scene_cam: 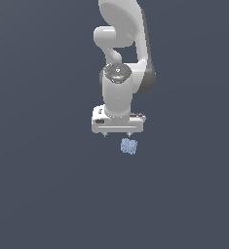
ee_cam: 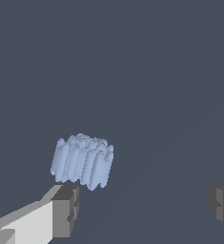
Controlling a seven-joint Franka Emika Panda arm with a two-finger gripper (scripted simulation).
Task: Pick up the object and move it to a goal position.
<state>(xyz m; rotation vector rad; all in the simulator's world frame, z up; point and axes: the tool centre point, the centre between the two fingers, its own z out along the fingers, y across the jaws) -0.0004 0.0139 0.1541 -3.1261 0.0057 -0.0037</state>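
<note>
Spread wide, the gripper (scene_cam: pixel 117 134), fingers (ee_cam: pixel 65 210) far apart with nothing pinched. Just below centre in the exterior view and lower left in the wrist view, the blue object (scene_cam: pixel 129 146), off-centre near one fingertip, not between the jaws. Probably needs a sideways shift before closing.

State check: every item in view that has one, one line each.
gripper: open, fingers spread wide, holding nothing.
object: not grasped, apart from both fingers, lying nearer one finger than the other rather than centred in the gap.
arm: wrist pointing down, the gripper's fingertips just short of the object in the exterior view.
</note>
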